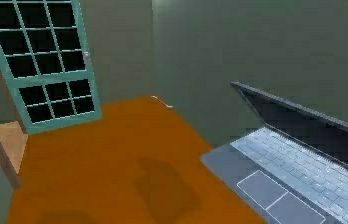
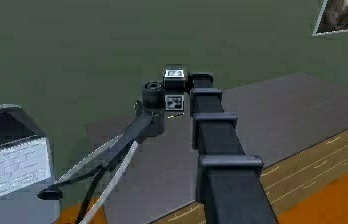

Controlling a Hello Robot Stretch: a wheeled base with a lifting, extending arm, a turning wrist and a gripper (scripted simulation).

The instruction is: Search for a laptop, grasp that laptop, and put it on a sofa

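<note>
An open grey laptop (image 1: 292, 165) with a dark screen, pale keyboard and touchpad lies at the forward view's right. Its screen and keys show again at the arm side view's left edge as the laptop (image 2: 10, 155), up in the air, clear of a grey tabletop (image 2: 272, 110). The dark arm (image 2: 217, 150) rises from the bottom edge to two white marked squares. From the dark body left of them, my gripper (image 2: 67, 198) points down and left, and its thin fingers (image 2: 102, 160) end close beside the laptop. I cannot tell whether it holds anything.
A teal-framed glazed door (image 1: 47, 60) stands at the forward view's left against green walls. An orange surface (image 1: 112, 160) spreads below it. The tabletop has a wooden front edge (image 2: 312, 165). A framed picture (image 2: 340, 15) hangs top right.
</note>
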